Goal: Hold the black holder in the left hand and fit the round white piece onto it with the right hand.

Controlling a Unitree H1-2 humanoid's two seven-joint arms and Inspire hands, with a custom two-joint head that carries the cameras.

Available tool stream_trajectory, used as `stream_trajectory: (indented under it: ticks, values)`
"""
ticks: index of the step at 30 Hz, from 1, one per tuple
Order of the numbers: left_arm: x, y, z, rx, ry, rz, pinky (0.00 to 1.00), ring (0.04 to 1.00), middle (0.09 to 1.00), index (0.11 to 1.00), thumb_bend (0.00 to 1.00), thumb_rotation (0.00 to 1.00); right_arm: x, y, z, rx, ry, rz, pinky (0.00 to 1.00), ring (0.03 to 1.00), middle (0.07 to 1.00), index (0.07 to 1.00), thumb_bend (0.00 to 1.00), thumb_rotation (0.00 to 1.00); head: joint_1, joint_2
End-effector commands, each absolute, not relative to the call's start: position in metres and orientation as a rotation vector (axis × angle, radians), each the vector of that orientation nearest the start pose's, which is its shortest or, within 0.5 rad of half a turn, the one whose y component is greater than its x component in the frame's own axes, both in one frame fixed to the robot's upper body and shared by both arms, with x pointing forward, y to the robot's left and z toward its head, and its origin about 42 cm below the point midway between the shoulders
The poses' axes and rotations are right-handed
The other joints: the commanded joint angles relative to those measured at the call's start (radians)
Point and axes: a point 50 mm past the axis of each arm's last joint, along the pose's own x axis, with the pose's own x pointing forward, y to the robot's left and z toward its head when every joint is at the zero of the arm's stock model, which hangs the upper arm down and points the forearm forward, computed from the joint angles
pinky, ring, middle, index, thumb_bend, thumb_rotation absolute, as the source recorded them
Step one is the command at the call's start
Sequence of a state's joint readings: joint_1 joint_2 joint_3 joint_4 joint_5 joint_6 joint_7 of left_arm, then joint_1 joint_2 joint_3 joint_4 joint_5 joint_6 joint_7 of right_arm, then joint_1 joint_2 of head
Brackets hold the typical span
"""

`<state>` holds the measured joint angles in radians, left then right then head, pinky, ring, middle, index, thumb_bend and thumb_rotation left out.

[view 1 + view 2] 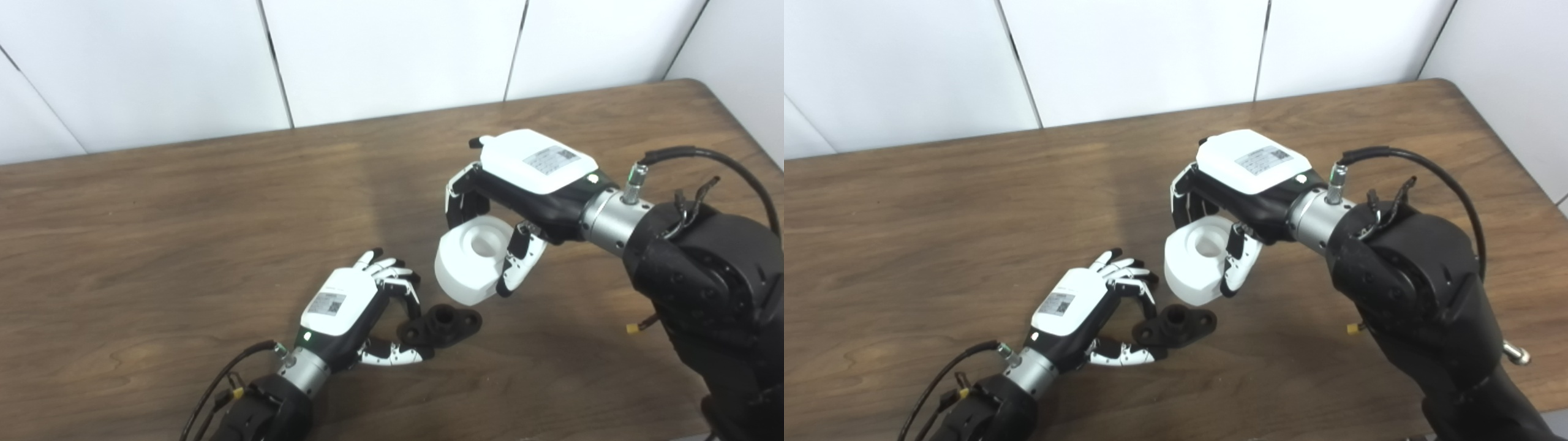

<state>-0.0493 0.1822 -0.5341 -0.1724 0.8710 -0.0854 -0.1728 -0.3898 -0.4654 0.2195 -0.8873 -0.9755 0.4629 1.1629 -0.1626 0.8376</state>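
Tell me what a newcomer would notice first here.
The right hand, at centre right, grips the round white piece above the wooden table. Just below and to its left, the left hand pinches one end of the black holder with its fingers, low over the table. The two parts are close together but not yet joined.

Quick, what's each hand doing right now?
Left hand: shut on the black holder.
Right hand: shut on the round white piece.

Robot lab or test bench — bare wooden table (184, 214), plain white panel walls (392, 55), nothing domestic
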Motion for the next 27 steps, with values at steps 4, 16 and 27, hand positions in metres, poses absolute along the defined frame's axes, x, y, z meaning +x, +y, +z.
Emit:
stream_trajectory:
  ticks: [4, 16, 27]
  values:
    - [0.251, 0.106, 0.13, 1.059, -0.397, -0.682, 0.99, 0.882, 0.786, 0.484, 0.52, 0.06, 0.255, -0.213, 0.335, -1.447, -0.138, 0.581, 0.98, 0.555, 0.451, 0.518, 0.53, 0.0, -0.001, 0.002]
    - [0.252, 0.105, 0.13, 1.056, -0.397, -0.684, 0.99, 0.881, 0.788, 0.484, 0.52, 0.06, 0.253, -0.206, 0.328, -1.432, -0.132, 0.61, 1.0, 0.583, 0.453, 0.514, 0.53, 0.0, 0.0, 0.008]
    - [0.252, 0.104, 0.131, 1.054, -0.4, -0.683, 0.99, 0.875, 0.783, 0.484, 0.52, 0.06, 0.249, -0.201, 0.321, -1.426, -0.121, 0.633, 1.0, 0.583, 0.44, 0.521, 0.53, 0.0, 0.0, 0.011]
